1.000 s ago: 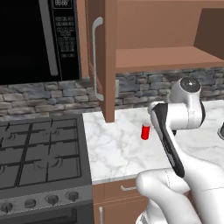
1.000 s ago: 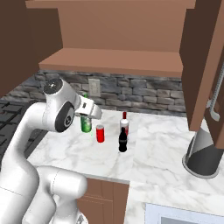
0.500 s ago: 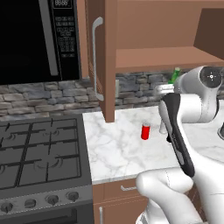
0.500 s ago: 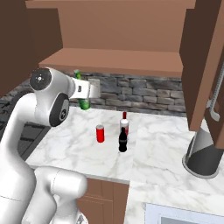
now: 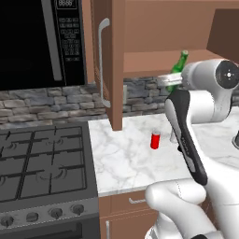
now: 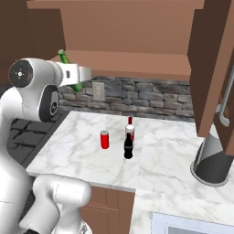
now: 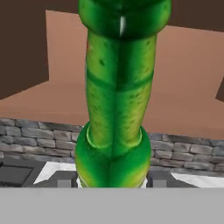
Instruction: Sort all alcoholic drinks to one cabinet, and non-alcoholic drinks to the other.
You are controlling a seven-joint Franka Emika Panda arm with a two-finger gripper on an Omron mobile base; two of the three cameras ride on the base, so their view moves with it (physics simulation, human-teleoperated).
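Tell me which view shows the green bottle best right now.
The hand view: the green bottle fills its middle, close up. The left base view shows its neck above the arm; the right base view shows bits of it behind the arm, near the cabinet shelf.

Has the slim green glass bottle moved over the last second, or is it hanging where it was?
Yes. The slim green glass bottle has risen from the marble counter to the height of the open cabinet shelf, tilted, with the jaws closed on it.

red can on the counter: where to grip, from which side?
Grip the red can around its mid-body, coming from above or from its stove side. It stands upright, a short plain cylinder, and the black cola bottle and white bottle stand close on its other side.
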